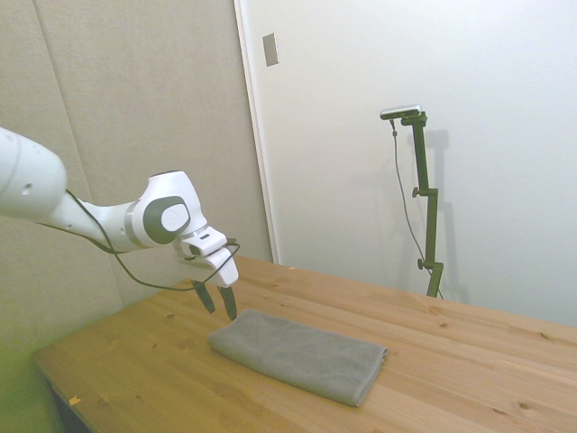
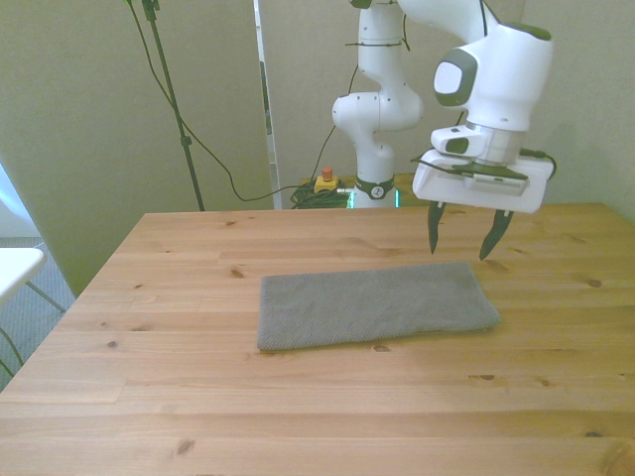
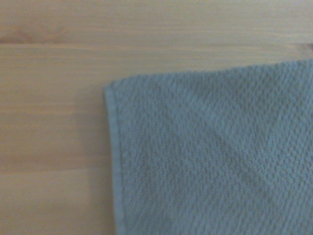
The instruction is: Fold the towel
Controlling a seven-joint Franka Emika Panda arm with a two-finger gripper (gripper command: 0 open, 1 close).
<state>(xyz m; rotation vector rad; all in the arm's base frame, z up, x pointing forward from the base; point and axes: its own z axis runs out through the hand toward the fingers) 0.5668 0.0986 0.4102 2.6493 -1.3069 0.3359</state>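
The grey towel point(image 2: 375, 304) lies flat on the wooden table point(image 2: 298, 397) as a long folded rectangle point(image 1: 302, 354). My gripper point(image 2: 462, 248) hangs open just above the towel's end on the front view's right, its two dark fingers pointing down with nothing between them. From the side, the gripper point(image 1: 219, 303) hovers over the towel's far-left end. Up close in the wrist view, one hemmed corner of the towel point(image 3: 210, 156) rests on bare wood point(image 3: 54, 98).
A red-topped button box point(image 2: 325, 182) and cables sit on a wooden stand beyond the table's far edge. A white surface point(image 2: 15, 266) juts in at the front view's left.
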